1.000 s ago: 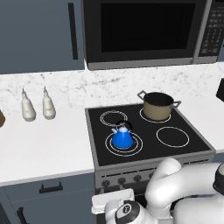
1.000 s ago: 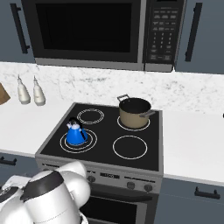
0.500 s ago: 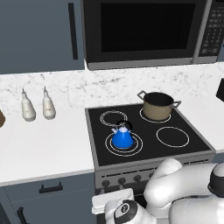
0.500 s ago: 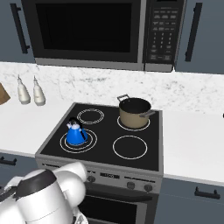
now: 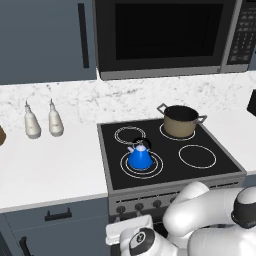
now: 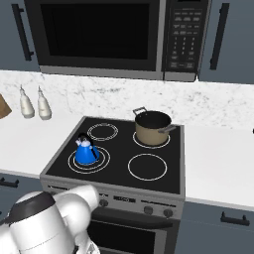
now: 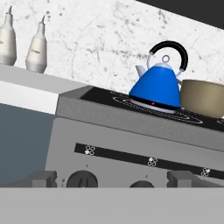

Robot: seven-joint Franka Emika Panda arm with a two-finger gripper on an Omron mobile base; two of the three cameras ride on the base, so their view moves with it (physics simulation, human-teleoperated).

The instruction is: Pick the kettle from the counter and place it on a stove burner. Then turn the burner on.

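Observation:
The small blue kettle [image 5: 140,157] [image 6: 86,151] stands upright on the stove burner [image 5: 156,167] [image 6: 102,161], the large double ring at the front left of the black cooktop. In the hand view the kettle [image 7: 157,89] is above and to the right, over the control panel. My gripper [image 7: 111,179] is open and holds nothing. It hangs low in front of the stove's front panel, level with the row of knobs [image 7: 83,179]. The white counter [image 5: 50,170] runs left of the stove.
A tan pot [image 5: 180,121] [image 6: 152,128] sits on the back right burner. Two pale bottles [image 5: 32,120] [image 6: 26,103] stand on the counter against the backsplash. A microwave [image 5: 165,35] hangs above the stove. More knobs [image 6: 148,210] line the panel.
The arm's elbow has drifted slightly left and lower in front of the stove. The kettle and the pot have not moved, and the gripper stays open.

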